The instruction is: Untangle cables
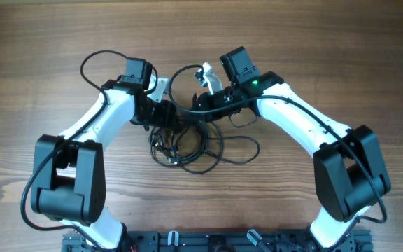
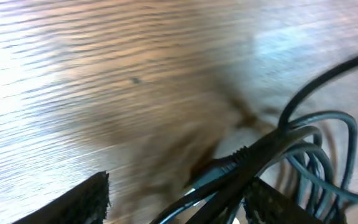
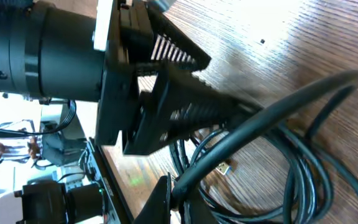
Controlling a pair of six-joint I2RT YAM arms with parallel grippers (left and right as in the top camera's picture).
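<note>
The cables [image 1: 187, 145] are thin black cords lying in a tangled bundle on the wooden table between my two arms. One loop [image 1: 180, 77] rises toward the back. My left gripper [image 1: 168, 115] is at the bundle's upper left. In the left wrist view its jaws [image 2: 179, 193] are apart, with several cords [image 2: 272, 146] and a plug end running between them, close to the right finger. My right gripper [image 1: 200, 100] is just right of it. In the right wrist view it [image 3: 182, 193] is shut on one black cord [image 3: 272, 112] that arcs away over the other strands.
The wooden table [image 1: 341, 56] spreads out on all sides of the bundle. The left gripper's black ribbed fingers [image 3: 179, 87] fill the upper left of the right wrist view, very near the right gripper. A metal USB plug [image 3: 224, 168] lies among the cords.
</note>
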